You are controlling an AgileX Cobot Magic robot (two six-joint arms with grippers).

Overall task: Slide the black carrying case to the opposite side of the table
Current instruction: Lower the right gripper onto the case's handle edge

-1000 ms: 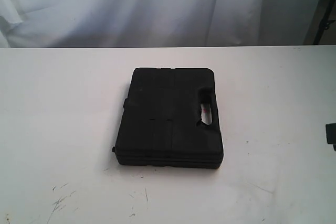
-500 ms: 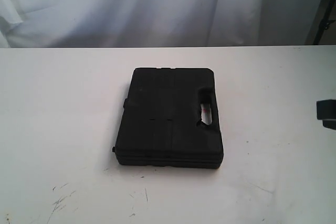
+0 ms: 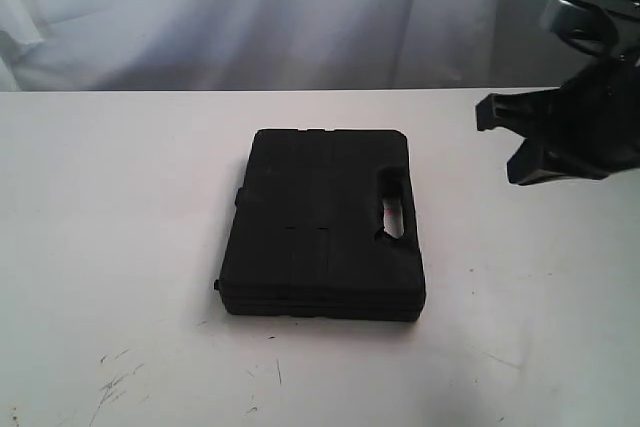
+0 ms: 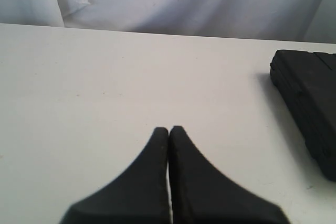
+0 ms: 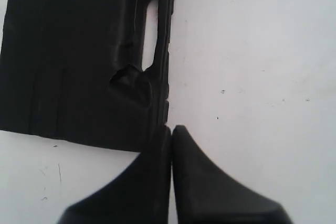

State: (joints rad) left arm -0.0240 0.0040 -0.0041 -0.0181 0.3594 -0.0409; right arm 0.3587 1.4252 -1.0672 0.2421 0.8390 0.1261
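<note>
The black carrying case lies flat near the middle of the white table, its handle slot on the right side. My right gripper hangs above the table to the right of the case and apart from it. In the right wrist view that gripper is shut and empty, its tips over the case corner by the handle slot. My left gripper is shut and empty over bare table, with the case off to one side. The left gripper is outside the exterior view.
A white cloth backdrop hangs behind the table's far edge. Dark scuffs mark the tabletop near the front left. A dark stand shows at the back right.
The right arm has come in from the right edge, moving left toward the case. The case has not moved.
</note>
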